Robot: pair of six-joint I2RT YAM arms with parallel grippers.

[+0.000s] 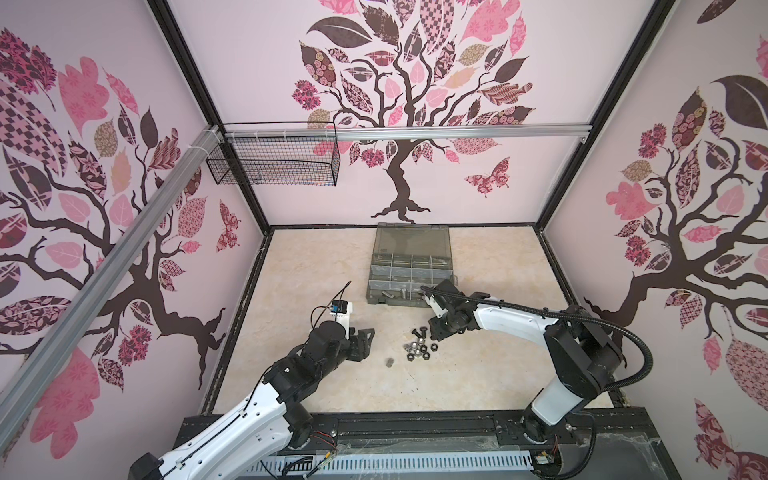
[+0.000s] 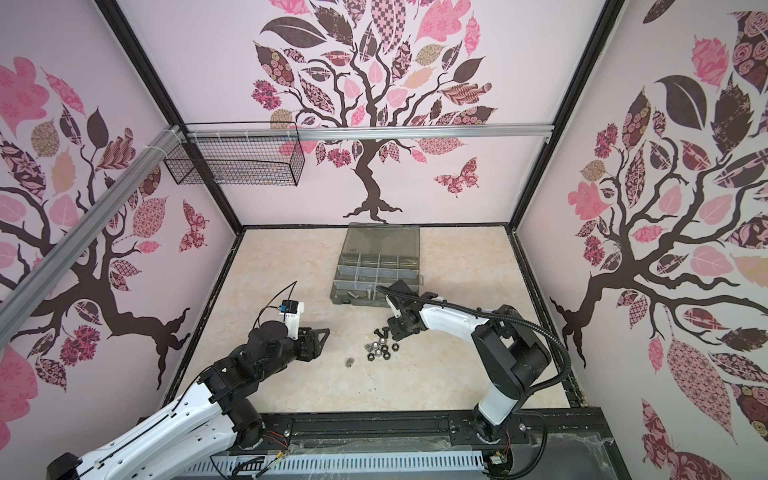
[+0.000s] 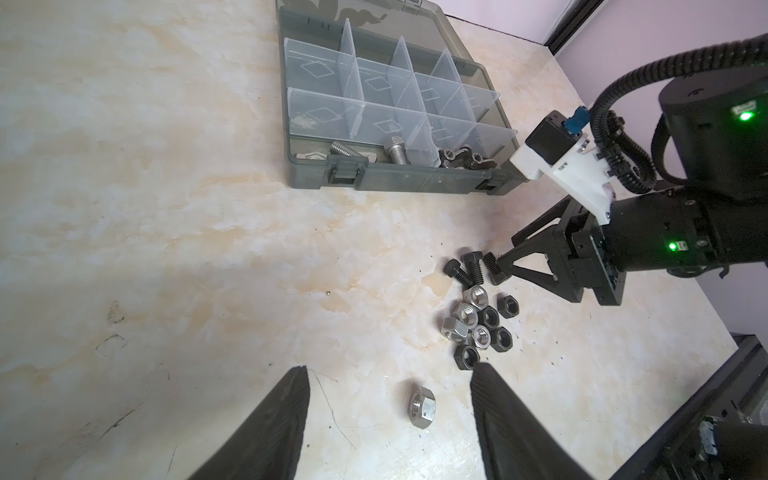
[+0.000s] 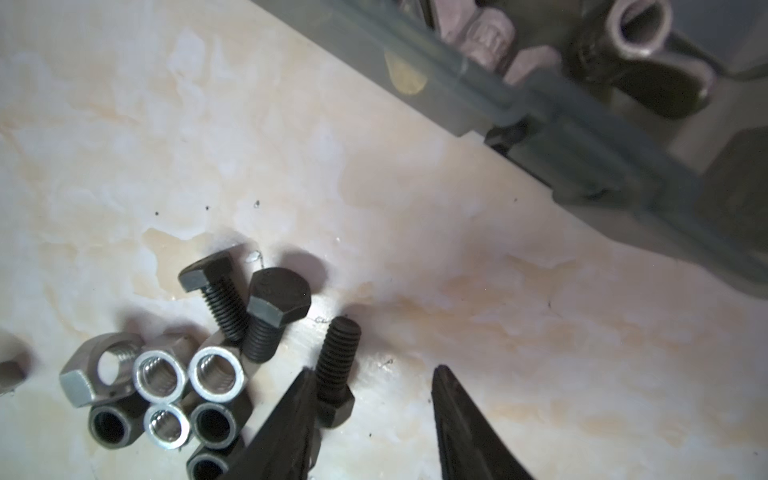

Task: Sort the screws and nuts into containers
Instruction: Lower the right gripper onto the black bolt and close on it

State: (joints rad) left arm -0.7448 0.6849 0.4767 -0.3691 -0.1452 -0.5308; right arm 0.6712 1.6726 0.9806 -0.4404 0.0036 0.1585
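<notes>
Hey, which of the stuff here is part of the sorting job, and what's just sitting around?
Job: black bolts, clustered nuts, lone silver nut, organizer case holding silver bolts and wing nuts.
Lying about: wire basket, aluminium rail.

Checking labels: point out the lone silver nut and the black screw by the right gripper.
lone silver nut (image 3: 424, 409): left wrist view, on its hex side.
black screw (image 4: 337, 353): right wrist view, on its threaded shank.

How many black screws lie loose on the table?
3 black screws: two touching beside the nut pile, the third between the right claw's open jaws. Others may hide under the claw.
</notes>
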